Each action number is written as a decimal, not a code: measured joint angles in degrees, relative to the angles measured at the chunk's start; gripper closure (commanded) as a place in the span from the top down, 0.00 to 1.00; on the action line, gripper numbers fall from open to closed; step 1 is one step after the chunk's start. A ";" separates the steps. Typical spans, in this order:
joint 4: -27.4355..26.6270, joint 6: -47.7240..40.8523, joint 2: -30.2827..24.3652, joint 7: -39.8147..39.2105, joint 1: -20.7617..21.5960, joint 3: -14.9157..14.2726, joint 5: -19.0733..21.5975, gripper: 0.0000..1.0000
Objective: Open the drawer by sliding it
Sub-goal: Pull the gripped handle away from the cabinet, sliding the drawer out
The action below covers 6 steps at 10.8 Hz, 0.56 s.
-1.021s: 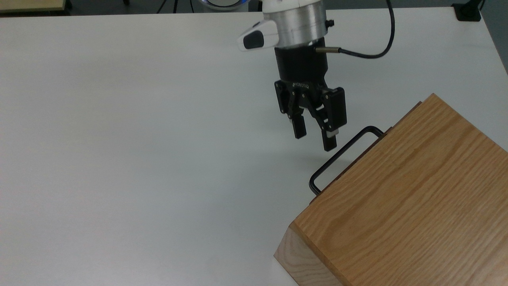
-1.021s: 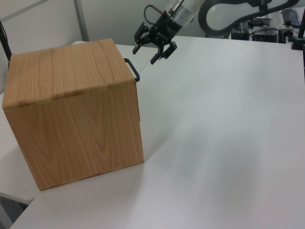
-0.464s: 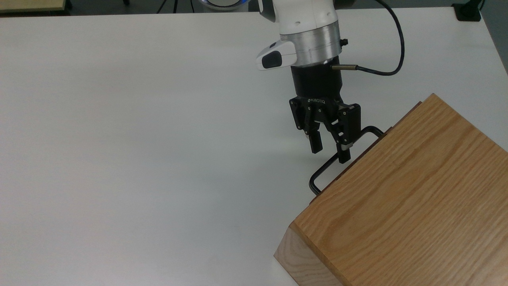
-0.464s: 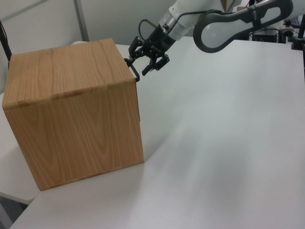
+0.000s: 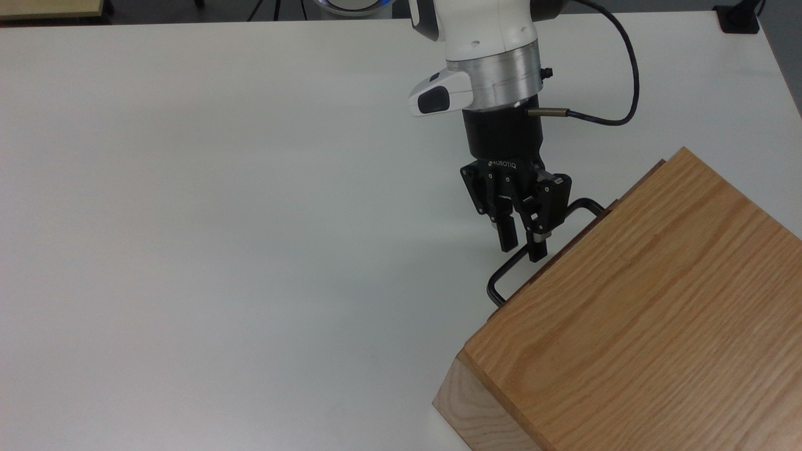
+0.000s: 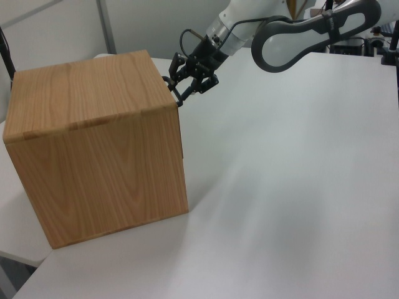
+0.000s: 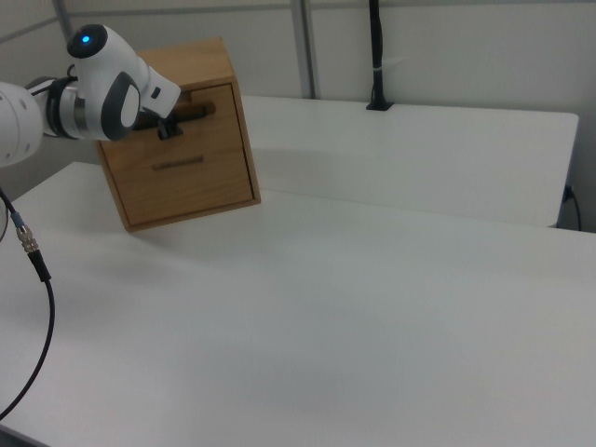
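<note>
The oak-grained casing (image 5: 633, 313) is sitting nearest in the top view. At its front, the drawer (image 7: 191, 105) is sitting shut, its thin black handle (image 5: 504, 275) sticking out. My pincer (image 5: 522, 248) is straddling that handle, its 2 fingers narrowly parted.

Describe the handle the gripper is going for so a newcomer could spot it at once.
Start at the oak-grained box on the white table, at the top view's lower right. On the box face turned toward the arm, at the drawer, a thin black U-shaped handle juts out, with the gripper straddling it. The dark strip beneath is only a shadow.
</note>
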 measured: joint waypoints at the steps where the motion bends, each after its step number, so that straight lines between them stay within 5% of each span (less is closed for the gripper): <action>1: 0.42 0.05 -0.01 0.00 -0.16 0.00 0.00 0.00; 6: 0.24 -0.09 -0.24 0.68 -0.48 0.11 0.01 0.00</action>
